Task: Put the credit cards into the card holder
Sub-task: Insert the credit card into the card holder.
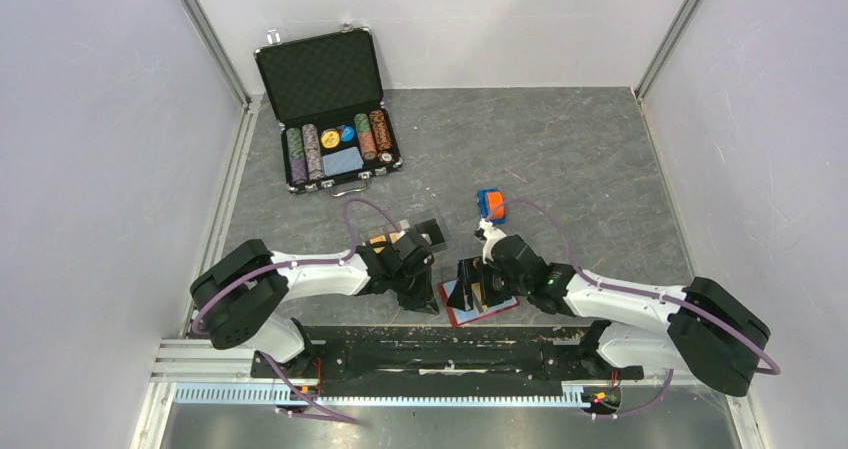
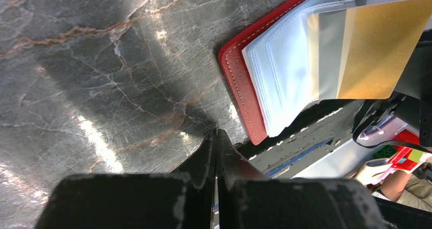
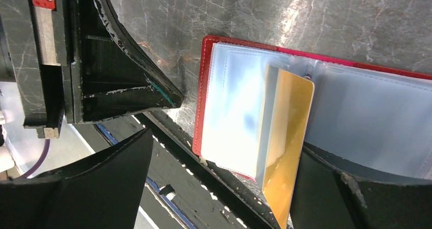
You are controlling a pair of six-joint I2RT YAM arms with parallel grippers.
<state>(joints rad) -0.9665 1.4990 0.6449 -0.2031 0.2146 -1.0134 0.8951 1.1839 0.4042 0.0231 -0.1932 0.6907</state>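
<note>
An orange-gold credit card (image 3: 288, 137) stands tilted up out of the clear sleeves of an open red wallet (image 3: 201, 86) at the table's near edge. My right gripper (image 3: 226, 152) is open above the wallet, with the card just inside its right finger and not clamped. The card also shows in the left wrist view (image 2: 377, 50). My left gripper (image 2: 216, 137) is shut and empty, its tips on the table just left of the wallet (image 2: 239, 81). The clear card holder (image 1: 432, 231) lies behind my left wrist, partly hidden, with orange cards (image 1: 380, 239) in it.
An open black chip briefcase (image 1: 330, 119) with poker chips and a pale blue card stands at the back left. A small blue and orange object (image 1: 490, 204) lies behind my right gripper. The black arm-mount rail (image 1: 440, 354) runs along the near edge beside the wallet.
</note>
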